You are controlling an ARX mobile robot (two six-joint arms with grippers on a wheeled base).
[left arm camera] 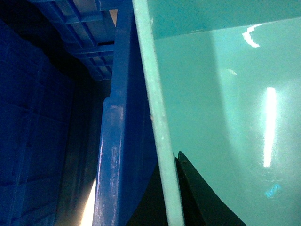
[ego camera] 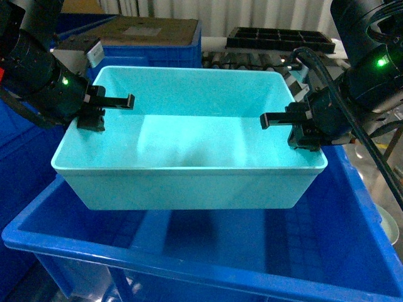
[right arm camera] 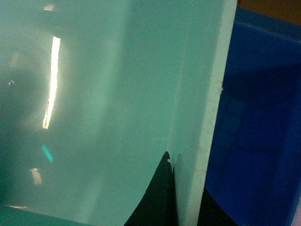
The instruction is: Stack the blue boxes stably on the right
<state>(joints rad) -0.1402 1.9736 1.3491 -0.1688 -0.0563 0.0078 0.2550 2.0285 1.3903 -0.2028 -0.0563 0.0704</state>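
The light turquoise tub (ego camera: 189, 145) hangs level over the larger royal-blue crate (ego camera: 189, 259), its base just above or inside the crate's opening. My left gripper (ego camera: 104, 108) is shut on the tub's left wall, one finger inside and one outside. My right gripper (ego camera: 291, 129) is shut the same way on the right wall. In the left wrist view the tub's rim (left arm camera: 155, 94) runs between the left gripper (left arm camera: 173, 188) fingers, with the crate's rim (left arm camera: 113, 141) beside it. The right wrist view shows the right gripper (right arm camera: 186, 188) pinching the tub wall (right arm camera: 117, 94), crate (right arm camera: 254, 117) below.
Behind stands a ribbed dark blue crate topped with cardboard (ego camera: 151, 31). A black compartment tray (ego camera: 280, 39) lies at the back right. More dark blue crates (ego camera: 19, 157) are stacked close on the left. Cables (ego camera: 371, 157) hang beside the right arm.
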